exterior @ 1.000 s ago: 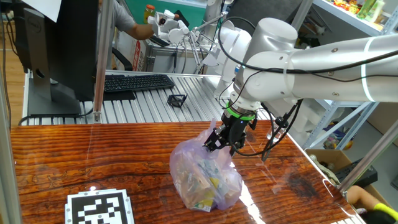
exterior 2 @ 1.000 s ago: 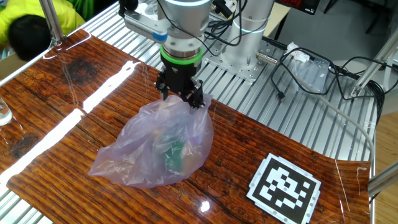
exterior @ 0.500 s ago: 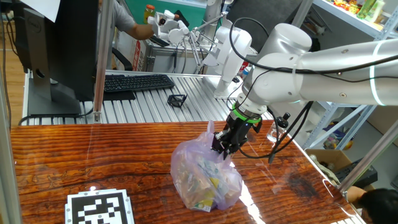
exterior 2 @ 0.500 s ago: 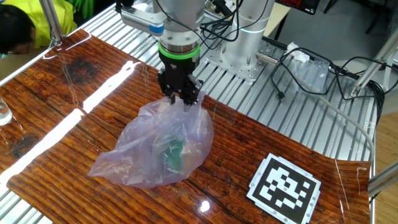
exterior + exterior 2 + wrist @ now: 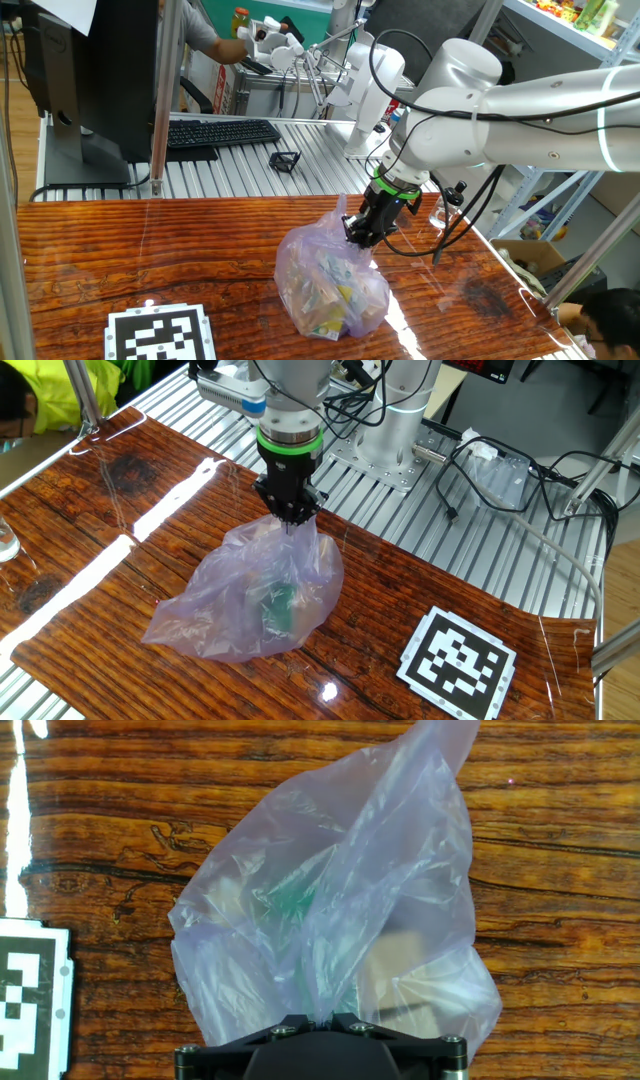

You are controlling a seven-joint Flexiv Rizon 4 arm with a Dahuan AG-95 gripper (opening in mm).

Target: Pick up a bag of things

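Observation:
The bag of things [image 5: 330, 285] is a translucent lilac-pink plastic bag resting on the wooden table [image 5: 150, 250]. Yellow, green and white packets show through it. It also shows in the other fixed view [image 5: 250, 600] and in the hand view [image 5: 340, 920]. My gripper [image 5: 360, 232] is directly above the bag, shut on its gathered top. In the other fixed view the gripper [image 5: 291, 517] pinches the plastic into a peak. In the hand view the gripper [image 5: 322, 1018] has its jaws closed together with the plastic drawn between them.
A black-and-white marker tag [image 5: 160, 335] lies on the table's near left, and shows in the other fixed view [image 5: 458, 657]. A keyboard [image 5: 220, 132], a monitor [image 5: 90, 70] and a small black object [image 5: 285, 160] sit on the metal roller surface behind. People are at the edges.
The jaws have closed on the bag's top, which was between open fingers a second ago. The plastic is now gathered into a peak. The arm's pose shifted slightly.

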